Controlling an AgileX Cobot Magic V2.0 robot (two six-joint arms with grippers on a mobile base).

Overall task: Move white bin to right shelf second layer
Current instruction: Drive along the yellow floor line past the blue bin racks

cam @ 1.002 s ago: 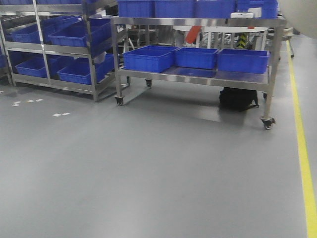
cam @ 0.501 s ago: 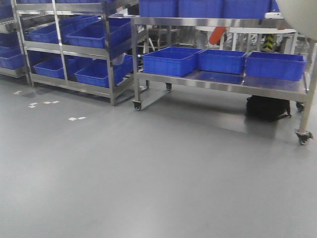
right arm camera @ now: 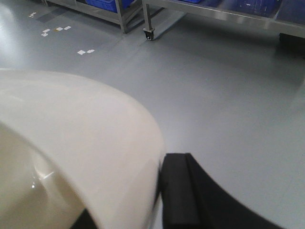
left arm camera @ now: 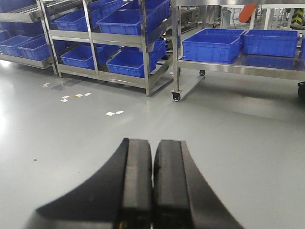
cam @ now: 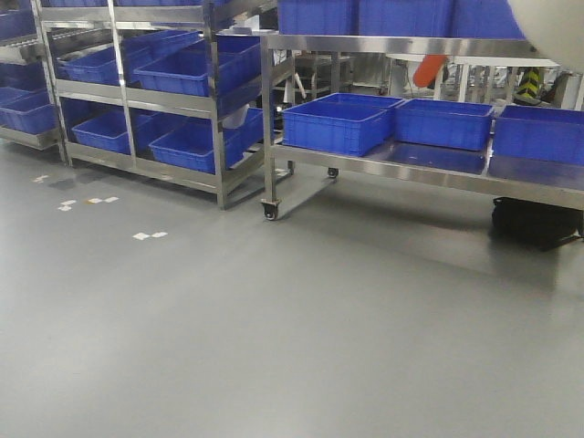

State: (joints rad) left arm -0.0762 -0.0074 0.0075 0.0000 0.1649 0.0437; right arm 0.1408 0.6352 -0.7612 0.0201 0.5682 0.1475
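Observation:
The white bin (right arm camera: 71, 143) fills the lower left of the right wrist view as a glossy off-white curved wall. My right gripper (right arm camera: 153, 191) is shut on that wall. One black finger (right arm camera: 183, 195) presses its outside and the other is mostly hidden behind the bin. A blurred corner of the white bin (cam: 558, 27) shows at the top right of the front view. My left gripper (left arm camera: 152, 145) hangs over bare grey floor, shut with nothing in it. The right shelf second layer is in view.
A wheeled steel table (cam: 438, 160) ahead at the right carries blue crates (cam: 333, 123), with a black bag (cam: 537, 222) under it. Steel racks (cam: 214, 100) at the left hold more blue crates. White tape marks (cam: 151, 235) lie on the grey floor.
In the front view the racks and table have slid to the right and grown larger. The yellow floor line has left the frame. The bin corner stays at the top right.

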